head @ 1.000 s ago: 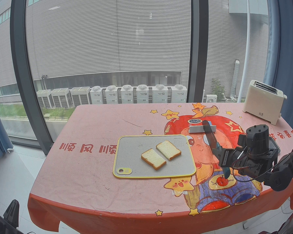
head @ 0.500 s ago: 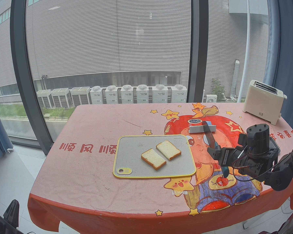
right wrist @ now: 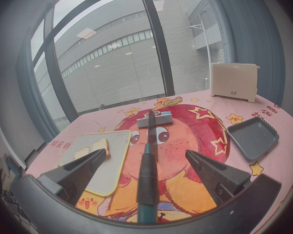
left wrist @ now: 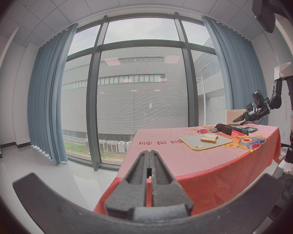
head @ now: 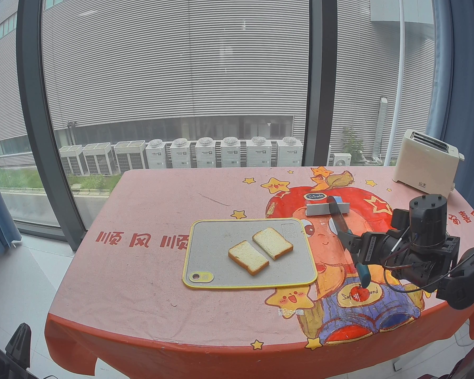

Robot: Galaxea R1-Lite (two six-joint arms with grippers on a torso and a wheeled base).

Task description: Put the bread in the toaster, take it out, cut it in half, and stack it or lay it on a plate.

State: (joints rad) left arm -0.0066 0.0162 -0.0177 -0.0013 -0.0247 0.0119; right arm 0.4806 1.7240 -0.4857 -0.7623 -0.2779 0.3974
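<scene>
Straddling the knife [right wrist: 148,169] with right pincer [right wrist: 146,153] spread wide, clear of it; blade ahead on grey rest [right wrist: 162,119]; bread halves [right wrist: 101,145] ahead-left on cutting board [right wrist: 115,169].

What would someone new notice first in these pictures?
Two bread halves lie side by side on the gray cutting board in the middle of the table. To their right lies a knife, its handle between the open fingers of the right gripper. A cream toaster stands at the far right corner.
</scene>
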